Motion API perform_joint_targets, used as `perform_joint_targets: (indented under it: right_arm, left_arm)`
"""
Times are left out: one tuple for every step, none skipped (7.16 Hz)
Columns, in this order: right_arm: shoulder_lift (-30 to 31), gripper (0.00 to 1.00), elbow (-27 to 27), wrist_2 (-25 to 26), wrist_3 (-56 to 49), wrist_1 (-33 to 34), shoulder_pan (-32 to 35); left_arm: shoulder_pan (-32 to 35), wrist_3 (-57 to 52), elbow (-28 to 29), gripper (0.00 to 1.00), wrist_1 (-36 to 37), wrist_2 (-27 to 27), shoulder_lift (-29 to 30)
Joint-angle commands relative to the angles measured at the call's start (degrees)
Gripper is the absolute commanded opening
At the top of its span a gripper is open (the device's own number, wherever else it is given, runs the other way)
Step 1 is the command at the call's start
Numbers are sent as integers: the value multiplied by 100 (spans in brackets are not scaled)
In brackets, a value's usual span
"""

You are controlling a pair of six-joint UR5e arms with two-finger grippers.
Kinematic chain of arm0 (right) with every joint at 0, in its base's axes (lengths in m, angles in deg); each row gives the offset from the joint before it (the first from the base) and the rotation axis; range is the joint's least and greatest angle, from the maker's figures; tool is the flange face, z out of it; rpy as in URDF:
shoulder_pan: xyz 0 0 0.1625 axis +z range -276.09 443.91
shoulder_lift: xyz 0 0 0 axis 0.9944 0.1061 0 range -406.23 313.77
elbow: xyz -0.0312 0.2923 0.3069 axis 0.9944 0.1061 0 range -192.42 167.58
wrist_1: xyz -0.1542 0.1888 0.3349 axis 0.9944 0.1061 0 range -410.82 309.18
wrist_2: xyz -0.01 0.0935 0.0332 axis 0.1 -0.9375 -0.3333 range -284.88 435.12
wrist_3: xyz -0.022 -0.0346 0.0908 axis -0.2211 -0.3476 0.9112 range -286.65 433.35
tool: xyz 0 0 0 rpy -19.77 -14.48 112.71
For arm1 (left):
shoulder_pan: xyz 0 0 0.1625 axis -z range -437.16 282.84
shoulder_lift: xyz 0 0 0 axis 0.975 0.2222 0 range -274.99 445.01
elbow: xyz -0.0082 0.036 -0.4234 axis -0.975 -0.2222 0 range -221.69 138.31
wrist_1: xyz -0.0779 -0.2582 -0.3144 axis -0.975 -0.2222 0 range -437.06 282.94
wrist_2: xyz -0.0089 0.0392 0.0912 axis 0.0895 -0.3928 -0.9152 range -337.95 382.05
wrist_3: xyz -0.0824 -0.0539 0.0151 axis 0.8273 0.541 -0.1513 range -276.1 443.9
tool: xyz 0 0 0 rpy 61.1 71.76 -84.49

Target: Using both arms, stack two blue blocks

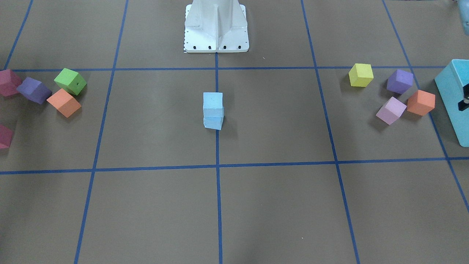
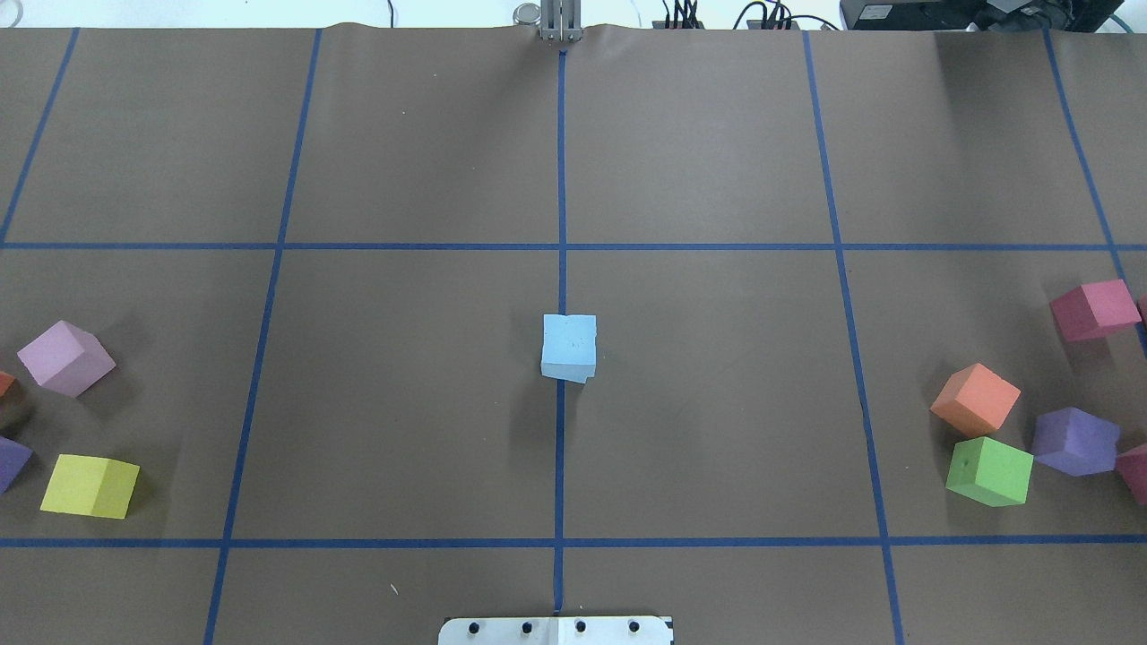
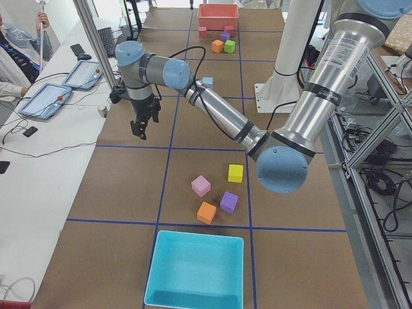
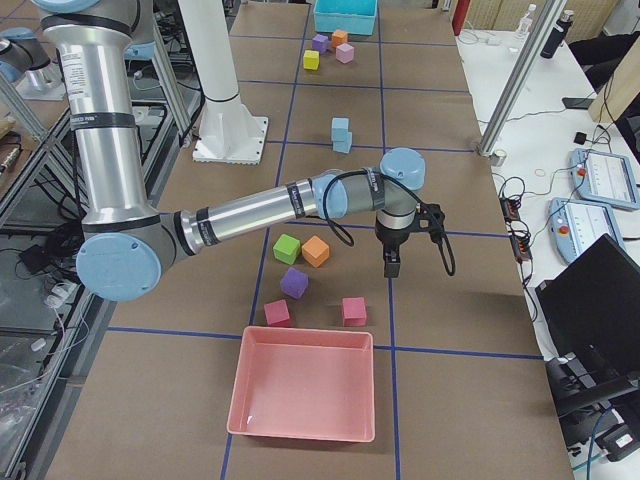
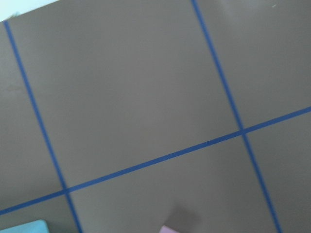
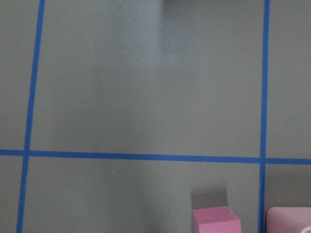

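Observation:
The two pale blue blocks stand stacked at the table's middle on the centre tape line, the upper block (image 1: 213, 99) on the lower one (image 1: 213, 123), slightly twisted. The stack also shows from overhead (image 2: 569, 345) and in both side views (image 3: 207, 82) (image 4: 341, 135). The left gripper (image 3: 140, 132) hangs over bare table near the operators' edge, far from the stack. The right gripper (image 4: 391, 268) hangs over the table on the other side, also apart from it. Both show only in side views; they are open. Nothing shows between their fingers.
Coloured cubes lie in two clusters: yellow (image 2: 90, 485), pink, purple, orange on the robot's left; green (image 2: 990, 470), orange, purple, red on its right. A turquoise bin (image 3: 196, 270) and a pink-red bin (image 4: 305, 385) stand at the table's ends. The white pedestal (image 1: 216, 27) stands behind the stack.

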Motion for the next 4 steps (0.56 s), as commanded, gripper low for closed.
perform_joint_targets:
  right_arm:
    - [422,100,-216,-72,-86,-3,166]
    - [685,100,-366,-64,-95,-12,227]
    - [836,100,-454,-63,-95,-3,288]
    - [890,100,-464,-55,-95,-3,307]
  left_arm:
    - [571,-926,1097,99,-1113,41,-628]
    - [669,-929,1651,99,-2001,41,-883]
    - [696,-894,1901,99,-2253,41,-912]
    - [765,-876,1903,99,-2264,41,-1095]
